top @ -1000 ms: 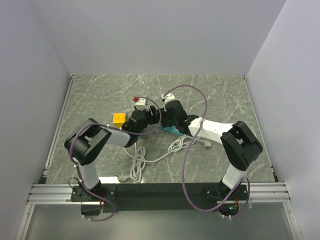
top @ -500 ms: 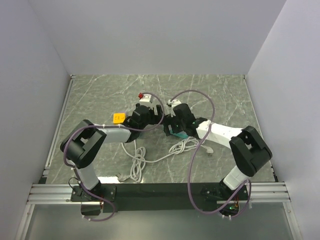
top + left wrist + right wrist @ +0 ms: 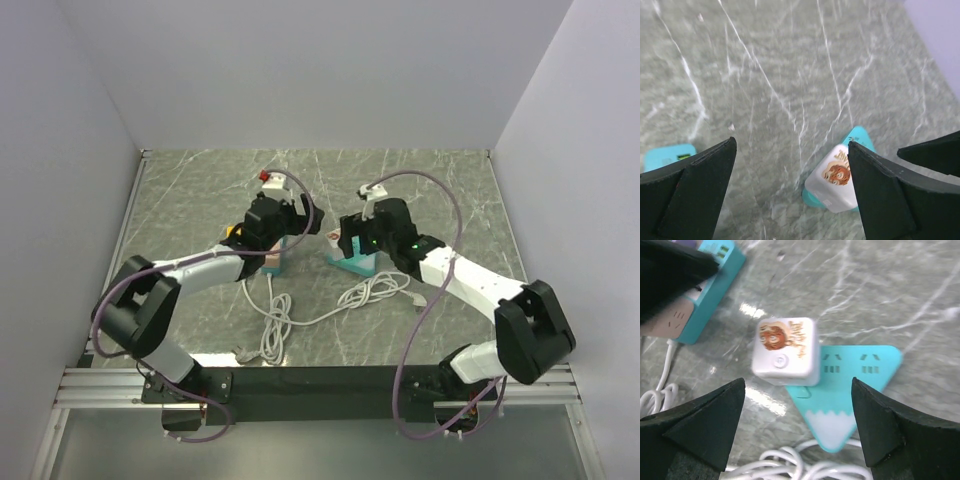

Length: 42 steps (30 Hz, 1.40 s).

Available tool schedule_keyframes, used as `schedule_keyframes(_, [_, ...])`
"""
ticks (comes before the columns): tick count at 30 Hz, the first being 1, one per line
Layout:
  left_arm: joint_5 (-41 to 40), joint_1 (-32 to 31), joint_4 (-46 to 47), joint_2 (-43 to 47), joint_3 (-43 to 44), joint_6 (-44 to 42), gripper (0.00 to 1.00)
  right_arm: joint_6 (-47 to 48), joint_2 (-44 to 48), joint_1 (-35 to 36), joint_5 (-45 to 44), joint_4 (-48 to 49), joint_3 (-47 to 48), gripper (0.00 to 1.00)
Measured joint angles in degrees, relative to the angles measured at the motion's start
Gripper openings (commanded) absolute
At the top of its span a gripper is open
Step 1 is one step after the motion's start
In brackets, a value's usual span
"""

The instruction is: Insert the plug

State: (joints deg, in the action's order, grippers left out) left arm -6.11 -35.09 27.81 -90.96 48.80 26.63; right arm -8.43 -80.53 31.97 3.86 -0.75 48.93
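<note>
Green marbled tabletop [image 3: 190,190] inside white walls carries two teal power strips. The white cube plug [image 3: 785,350], printed with a cartoon lion, sits on one corner of the triangular power strip [image 3: 855,390]. Seen from the top camera, the rectangular power strip [image 3: 715,287] lies at 9 o'clock from it and a coiled white cable [image 3: 378,290] at 5 o'clock. Left gripper [image 3: 792,145] and right gripper [image 3: 797,385] hover above, fingers spread wide, gripping nothing.
</note>
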Motion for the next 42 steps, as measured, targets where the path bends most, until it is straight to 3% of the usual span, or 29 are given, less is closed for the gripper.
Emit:
schedule_keyframes(7, [-3.5,4.4,-4.5,9.8,0.0,0.1,0.99,0.4,8.7,-7.6,0.2,0.2,-4.5,0.93])
schedule_keyframes(22, [-9.5,29.3,-22.6,29.9,-2.0,-0.1,0.99,-3.2,25.7,-28.2,3.0,3.8,-12.5,0.94])
schedule_keyframes(33, [-14.0,29.9,-32.0,34.4,-1.1,-0.2,0.99,-5.4,35.1,-30.9,-2.3,3.4,-13.4,1.0])
schedule_keyframes(42, [-15.3,28.9,-32.6,34.4,-1.0,-0.3,0.99,-5.7,35.2,-30.9,-5.5,2.4,-13.7,1.0])
